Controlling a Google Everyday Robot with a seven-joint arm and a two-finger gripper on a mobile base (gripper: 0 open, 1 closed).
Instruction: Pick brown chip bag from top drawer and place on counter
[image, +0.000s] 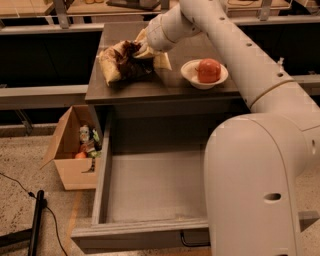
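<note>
Half the end effector (142, 48) hides in the brown chip bag (119, 64) on the desk (175, 91), grip unclear; a bowl (189, 75) stands near.

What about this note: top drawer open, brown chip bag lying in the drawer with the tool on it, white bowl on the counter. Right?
Wrong on one point: the camera view shows the brown chip bag on the counter, left of the white bowl, not in the top drawer. The rest holds: drawer open, tool at the bag.
</note>
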